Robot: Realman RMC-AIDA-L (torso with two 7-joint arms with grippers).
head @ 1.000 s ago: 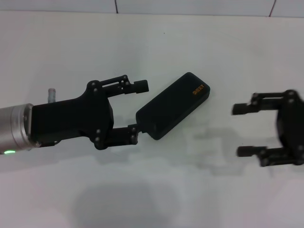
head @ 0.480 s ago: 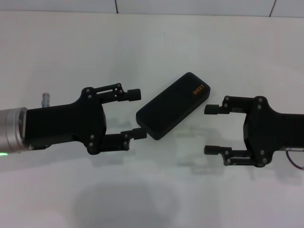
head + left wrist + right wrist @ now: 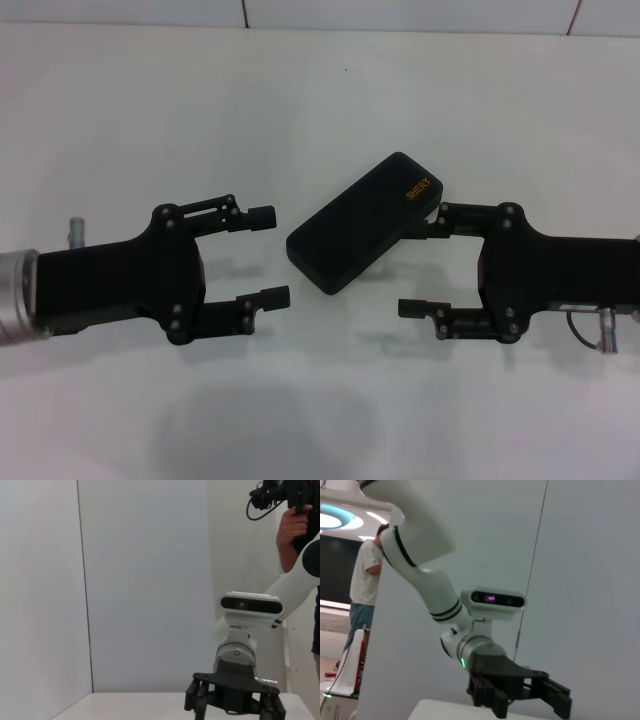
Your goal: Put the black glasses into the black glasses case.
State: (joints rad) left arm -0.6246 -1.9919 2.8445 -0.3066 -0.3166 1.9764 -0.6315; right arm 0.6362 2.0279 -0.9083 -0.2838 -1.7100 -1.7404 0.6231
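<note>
The left pincer (image 3: 265,257) hangs released, its fingers spread wide, just left of the black glasses case (image 3: 365,221) and apart from it. The right pincer (image 3: 424,262), also released, faces it from the other side, its upper fingertip (image 3: 437,220) at the case's lettered end. The case lies shut, slanted on the white counter (image 3: 320,100).

small gold lettering on black glasses case (image 3: 365,222), unreadable
</note>
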